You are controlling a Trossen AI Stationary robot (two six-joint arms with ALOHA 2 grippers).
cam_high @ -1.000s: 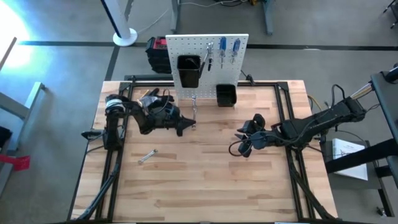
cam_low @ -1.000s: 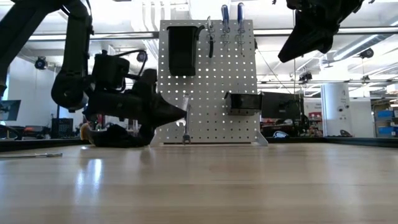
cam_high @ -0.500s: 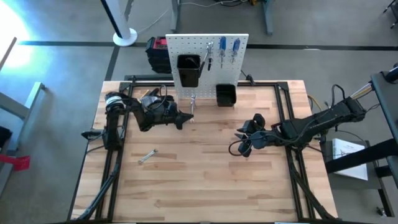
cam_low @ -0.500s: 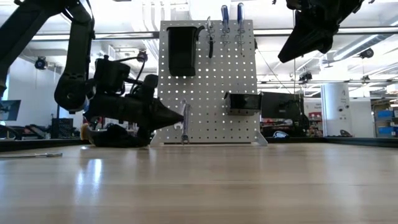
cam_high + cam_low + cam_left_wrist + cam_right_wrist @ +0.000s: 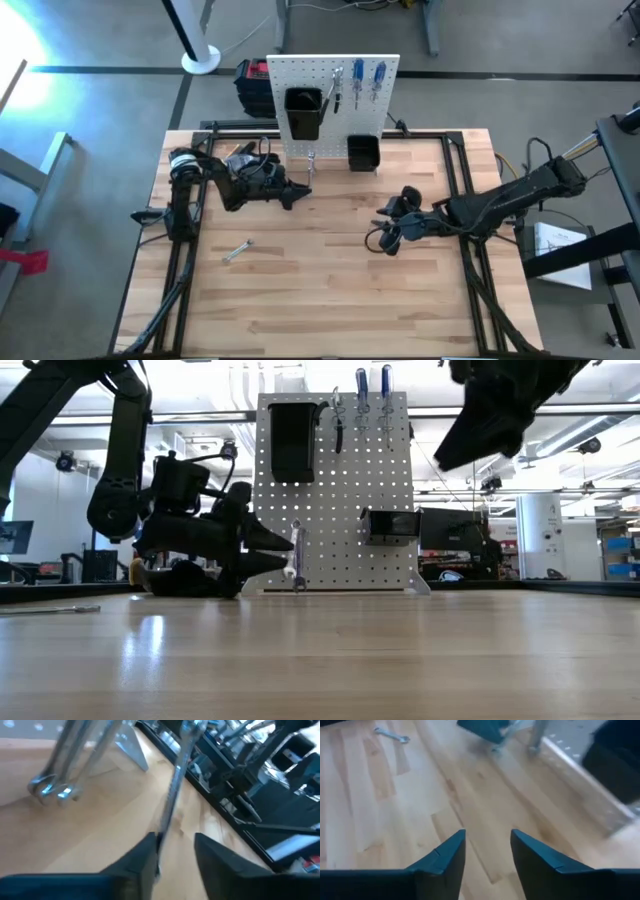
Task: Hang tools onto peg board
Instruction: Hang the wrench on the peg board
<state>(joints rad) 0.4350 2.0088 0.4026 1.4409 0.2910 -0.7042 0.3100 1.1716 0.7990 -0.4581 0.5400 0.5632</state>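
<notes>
The white peg board [image 5: 335, 75] stands at the table's far edge with pliers [image 5: 337, 88] and two blue-handled screwdrivers [image 5: 368, 80] hanging on it. My left gripper [image 5: 288, 554] is level at the board's foot, open, with a slim silver wrench [image 5: 296, 545] upright at its fingertips. What holds the wrench's top does not show. Another silver wrench [image 5: 55, 785] stands against the board's foot. A third wrench [image 5: 237, 251] lies flat on the table at the near left. My right gripper [image 5: 385, 236] is open and empty above the table's middle right. My left gripper's fingers come level from the table's left and stand on either side of the wrench's shaft [image 5: 170, 812]. The shaft runs close along the inner side of one finger [image 5: 145, 852]. Whether it touches that finger I cannot tell. The other finger is apart from it.
Two black bins [image 5: 303, 113] [image 5: 363, 153] hang on the peg board. Black gloves [image 5: 190, 578] lie behind my left gripper near the board's left foot. Bare wooden tabletop [image 5: 320, 280] lies between the arms and toward the near edge.
My left gripper has gone toward the peg board with the wrench, and its fingers have opened. The wrench has gone from tilted to upright in front of the board. My right gripper has shifted a little toward the table's left.
</notes>
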